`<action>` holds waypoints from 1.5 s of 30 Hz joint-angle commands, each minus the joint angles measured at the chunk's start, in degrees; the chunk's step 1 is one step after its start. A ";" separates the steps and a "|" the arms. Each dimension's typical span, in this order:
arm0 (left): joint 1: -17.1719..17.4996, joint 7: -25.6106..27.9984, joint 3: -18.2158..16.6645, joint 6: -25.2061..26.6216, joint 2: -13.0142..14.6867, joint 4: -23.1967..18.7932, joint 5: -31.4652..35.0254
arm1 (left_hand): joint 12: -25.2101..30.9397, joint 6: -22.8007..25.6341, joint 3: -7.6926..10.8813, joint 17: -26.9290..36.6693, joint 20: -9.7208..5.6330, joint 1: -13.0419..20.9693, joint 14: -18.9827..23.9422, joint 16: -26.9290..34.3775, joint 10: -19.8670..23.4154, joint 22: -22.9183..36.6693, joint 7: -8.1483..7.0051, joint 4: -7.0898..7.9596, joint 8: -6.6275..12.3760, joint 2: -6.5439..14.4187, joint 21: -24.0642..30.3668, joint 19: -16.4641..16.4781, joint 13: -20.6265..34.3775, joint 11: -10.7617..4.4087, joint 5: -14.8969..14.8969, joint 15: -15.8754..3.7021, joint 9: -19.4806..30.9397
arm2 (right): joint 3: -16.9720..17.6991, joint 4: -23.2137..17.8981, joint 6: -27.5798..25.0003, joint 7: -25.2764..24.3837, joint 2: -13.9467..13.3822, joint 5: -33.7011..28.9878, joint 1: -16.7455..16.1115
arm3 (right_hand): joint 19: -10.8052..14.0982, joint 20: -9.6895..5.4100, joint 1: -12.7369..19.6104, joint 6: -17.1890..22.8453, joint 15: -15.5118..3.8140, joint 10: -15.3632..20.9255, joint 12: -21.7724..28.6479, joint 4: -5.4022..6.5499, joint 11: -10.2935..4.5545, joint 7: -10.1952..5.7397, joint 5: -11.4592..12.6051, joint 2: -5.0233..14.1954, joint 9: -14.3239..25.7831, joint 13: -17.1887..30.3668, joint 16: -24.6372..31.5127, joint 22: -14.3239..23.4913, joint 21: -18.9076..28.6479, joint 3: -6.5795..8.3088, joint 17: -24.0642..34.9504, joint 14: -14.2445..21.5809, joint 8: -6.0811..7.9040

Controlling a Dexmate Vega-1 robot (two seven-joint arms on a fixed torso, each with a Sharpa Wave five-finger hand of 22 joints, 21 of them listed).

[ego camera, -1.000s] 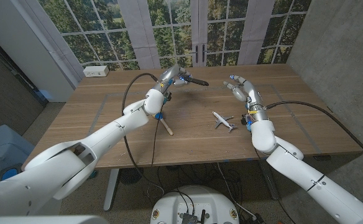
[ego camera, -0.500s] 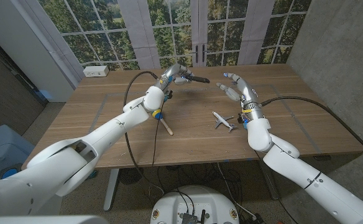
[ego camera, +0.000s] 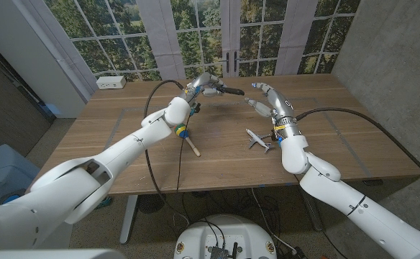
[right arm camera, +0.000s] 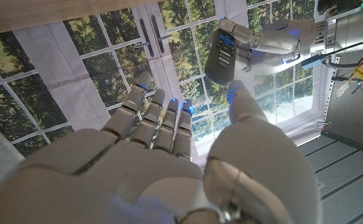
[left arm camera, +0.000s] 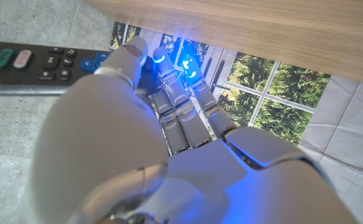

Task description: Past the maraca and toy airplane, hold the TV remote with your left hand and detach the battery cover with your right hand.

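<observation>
While the left hand (ego camera: 201,85) grips the TV remote (ego camera: 228,91) and holds it up above the far part of the wooden table (ego camera: 109,137), the right hand (ego camera: 263,97) hangs just beside the remote's free end, fingers spread and holding nothing. Seen from the head camera, the remote is a slim dark bar that sticks out level from the left hand toward the right one, with a small gap between its tip and the right fingertips (ego camera: 254,86).

On the left wrist camera, the remote's button face (left arm camera: 32,59) runs beside the thumb, showing coloured keys. On the right wrist camera, the remote (right arm camera: 219,57) appears end on, pinched in the left hand's fingers (right arm camera: 247,38), with the right hand (right arm camera: 169,155) open below it.

Nearer the robot than the remote, the toy airplane (ego camera: 258,139) lies on the table close by the right forearm, and the maraca (ego camera: 187,139) lies beside the left forearm, its stick pointing toward the table's near edge.

By the look of it, the remote is light, stiff and smooth plastic, so it could twist in a loose grasp. The battery cover likely sits on the back, opposite the buttons; the pictures do not show it clearly. A thumb pressed on that panel, sliding along the body's length, seems the sensible hold.
</observation>
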 commanded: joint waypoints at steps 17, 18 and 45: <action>-1.17 -4.68 0.17 -5.13 0.42 1.79 -1.25 | -0.20 2.92 -0.33 0.09 -7.20 -0.19 0.27 -0.45 10.21 -0.14 2.34 0.42 -0.97 0.41 1.26 -0.91 4.70 -6.17 1.25 -4.37 0.30 | -3.94 3.32 -0.96 2.05 1.32 -6.01 4.93 | 1.25 -0.42 2.64 1.09 -6.29 1.13 0.47 0.61 -0.69 -1.06 -0.05 -0.69 0.21 0.26 1.49 0.39 0.31 -0.52 0.70 1.63 0.71; -1.15 -4.75 0.14 -5.18 0.43 1.76 -1.28 | -0.21 2.92 -0.34 0.12 -7.20 -0.19 0.29 -0.43 10.21 -0.15 2.32 0.42 -1.00 0.42 1.29 -0.91 4.71 -6.18 1.27 -4.38 0.31 | -4.01 3.43 -0.95 2.23 1.36 -5.98 5.09 | 1.43 -0.45 2.89 1.12 -6.37 1.14 0.48 0.58 -0.72 -1.18 -0.04 -0.62 0.21 0.28 1.56 0.40 0.37 -0.48 0.75 1.68 0.73; -2.39 -9.85 0.44 -9.01 0.40 4.06 -2.92 | -0.62 3.01 -0.67 0.34 -7.20 -0.19 0.24 -0.78 10.10 -0.48 2.27 0.43 -1.81 0.53 2.46 -1.55 5.08 -6.19 1.96 -4.37 0.48 | -6.42 9.77 1.30 -3.18 4.17 -9.22 8.31 | 7.08 -7.35 12.43 19.09 -10.39 17.65 7.08 2.09 -6.14 -5.92 -0.35 8.73 0.40 3.99 18.02 1.79 6.19 -4.26 14.17 16.40 6.24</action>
